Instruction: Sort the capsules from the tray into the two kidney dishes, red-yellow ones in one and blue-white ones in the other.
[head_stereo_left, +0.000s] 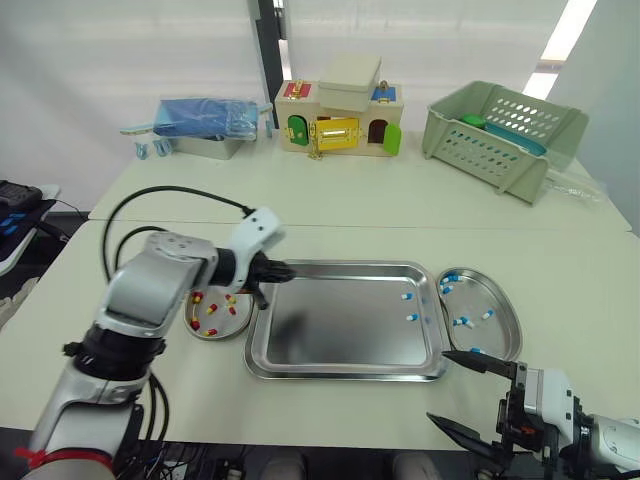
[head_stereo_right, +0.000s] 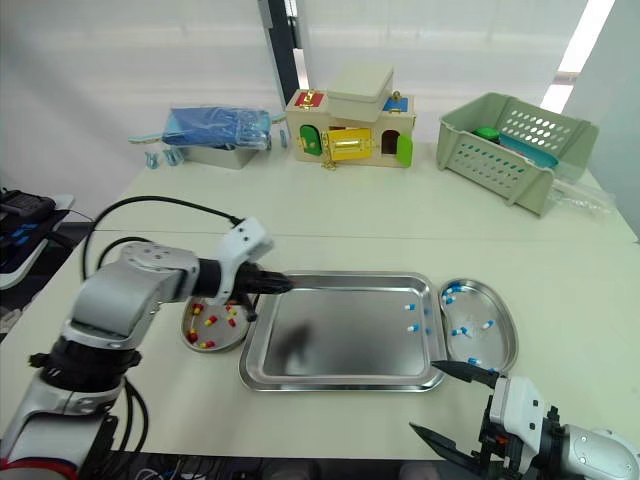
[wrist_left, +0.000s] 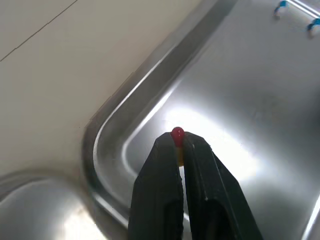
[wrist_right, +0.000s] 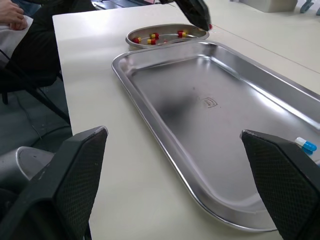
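Bright, even light fills the room; a light strip (head_stereo_left: 565, 35) glows at the far right and the pale wall (head_stereo_left: 150, 50) washes out. Shadows on the surface (head_stereo_left: 330, 210) are faint and soft. The tray (head_stereo_left: 340, 372) holds a dull dark reflection, and close up a white glare blooms on it behind the left hand (wrist_left: 177, 140), the red tip of its capsule (wrist_left: 177, 133) crisp.

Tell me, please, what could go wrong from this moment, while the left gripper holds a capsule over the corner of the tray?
1. The left gripper pinches the red-yellow capsule only at its fingertips, with the red end poking out. It may slip and fall into the tray.
2. The left kidney dish lies beyond the tray's rim, so a low move might catch that rim.
3. The open right gripper hangs close to the tray's near corner and could nudge it.
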